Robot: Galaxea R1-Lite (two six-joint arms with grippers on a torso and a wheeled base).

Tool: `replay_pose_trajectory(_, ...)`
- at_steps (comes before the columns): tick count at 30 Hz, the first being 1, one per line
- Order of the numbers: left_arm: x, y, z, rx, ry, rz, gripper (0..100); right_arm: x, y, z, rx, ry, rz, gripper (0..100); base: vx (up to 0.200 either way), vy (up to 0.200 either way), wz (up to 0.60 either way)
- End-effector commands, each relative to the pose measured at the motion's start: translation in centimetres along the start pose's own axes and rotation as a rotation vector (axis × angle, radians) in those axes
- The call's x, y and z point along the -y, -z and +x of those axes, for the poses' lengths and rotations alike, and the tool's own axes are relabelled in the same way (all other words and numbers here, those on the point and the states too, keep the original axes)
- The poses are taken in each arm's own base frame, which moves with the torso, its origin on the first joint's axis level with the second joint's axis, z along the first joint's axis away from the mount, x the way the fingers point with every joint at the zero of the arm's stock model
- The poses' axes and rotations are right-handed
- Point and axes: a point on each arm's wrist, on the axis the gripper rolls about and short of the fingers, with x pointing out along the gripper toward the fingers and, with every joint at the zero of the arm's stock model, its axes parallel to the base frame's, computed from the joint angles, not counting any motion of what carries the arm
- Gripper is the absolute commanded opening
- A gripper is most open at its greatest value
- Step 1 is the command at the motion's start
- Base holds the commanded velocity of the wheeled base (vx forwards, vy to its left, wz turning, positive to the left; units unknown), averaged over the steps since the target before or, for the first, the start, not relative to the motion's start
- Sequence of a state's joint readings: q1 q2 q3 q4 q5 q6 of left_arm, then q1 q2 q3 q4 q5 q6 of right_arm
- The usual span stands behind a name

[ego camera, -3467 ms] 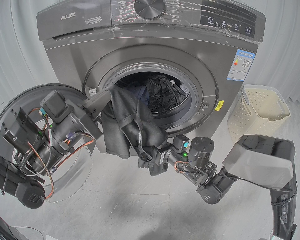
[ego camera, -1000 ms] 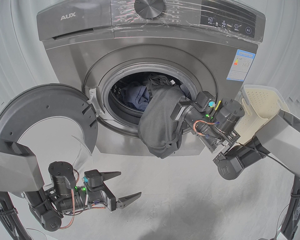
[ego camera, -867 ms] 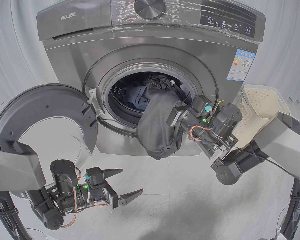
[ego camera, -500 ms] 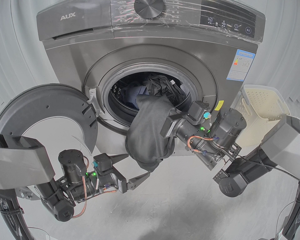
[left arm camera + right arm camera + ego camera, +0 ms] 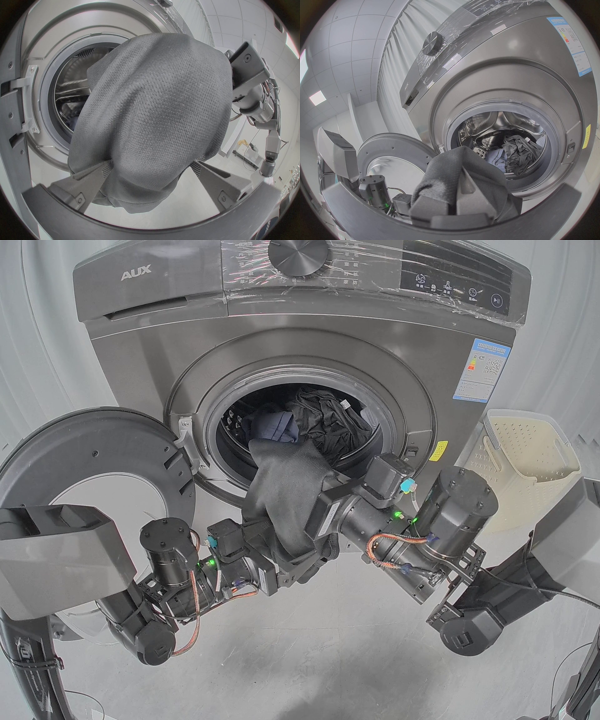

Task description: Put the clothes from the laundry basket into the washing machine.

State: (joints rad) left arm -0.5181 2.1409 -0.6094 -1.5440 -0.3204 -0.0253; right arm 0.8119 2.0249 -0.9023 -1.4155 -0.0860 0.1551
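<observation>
Left gripper [image 5: 150,165]: jaws spread wide, one finger [image 5: 89,184] on each side of the hanging lower bulge of the dark grey garment [image 5: 281,490]. The cloth sits between the fingers and brushes both inner faces. Right gripper [image 5: 457,187]: clamped on the same garment higher up, above the left gripper, with cloth draped over it. Both grippers sit in front of the washing machine [image 5: 300,346], the left one low, the right one higher, at the height of the port.

The garment's upper end is held up in the right gripper in front of the port, outside the drum. The rest hangs down the front panel. Bare floor [image 5: 325,652] lies open beneath and in front of both arms. The door [image 5: 94,452] stands swung wide open at the robot's left, near the left arm. In the drum lie black clothes [image 5: 328,418] and a blue garment [image 5: 275,426]. The laundry basket [image 5: 531,452] stands just beside the machine at the robot's right.

Hidden: the right gripper's fingertips, under cloth; the garment's lower hem, behind both grippers in the head view; the basket's base, behind the right arm
</observation>
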Motion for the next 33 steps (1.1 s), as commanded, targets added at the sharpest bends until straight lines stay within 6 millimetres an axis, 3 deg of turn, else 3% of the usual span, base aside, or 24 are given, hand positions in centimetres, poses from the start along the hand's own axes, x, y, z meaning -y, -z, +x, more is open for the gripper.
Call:
replay_pose_trajectory(1,0.0,-0.2,0.3,0.014,0.006,0.001,100,-0.4,-0.5,-0.5,0.002,-0.009,0.003,0,0.0,0.0,0.0)
replay_pose_trajectory(11,1.8,-0.8,-1.2,-0.005,0.02,-0.003,100,1.2,-0.7,-0.1,0.009,0.032,-0.013,0,0.0,0.0,0.0)
replay_pose_trajectory(18,1.8,-1.2,-1.1,0.009,0.033,-0.004,100,1.5,-0.3,0.0,-0.002,0.039,-0.016,0,0.0,0.0,0.0)
replay_pose_trajectory(26,1.8,-0.4,0.2,0.008,0.039,-0.007,100,0.9,-0.2,-0.1,-0.008,0.024,-0.011,0,0.0,0.0,0.0)
replay_pose_trajectory(33,0.6,0.4,2.2,0.03,0.016,-0.018,100,-0.2,-0.1,-0.7,-0.02,-0.001,0.0,0,0.0,0.0,0.0)
